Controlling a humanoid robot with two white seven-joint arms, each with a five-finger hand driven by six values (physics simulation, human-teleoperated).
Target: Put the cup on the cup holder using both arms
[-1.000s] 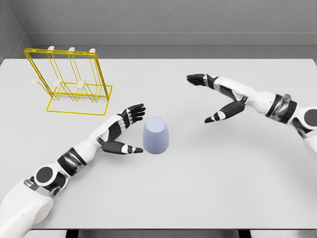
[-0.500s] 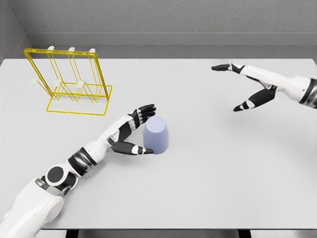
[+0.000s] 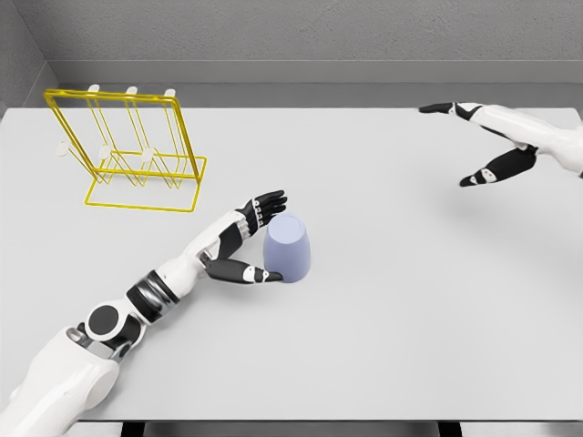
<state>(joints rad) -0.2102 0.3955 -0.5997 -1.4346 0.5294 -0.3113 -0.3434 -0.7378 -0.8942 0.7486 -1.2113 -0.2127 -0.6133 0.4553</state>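
Head view: grey table [image 3: 383,309], grey walls; left hand [image 3: 250,238] spread around cup [image 3: 289,248].

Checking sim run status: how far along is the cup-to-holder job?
Early. Done: left hand has reached the lavender cup, thumb and fingers spread around its side. In hand: the grasp, not yet closed; cup stands upside down on the table. Left: lift and hang it on the yellow cup holder. Right hand hovers open, far right.
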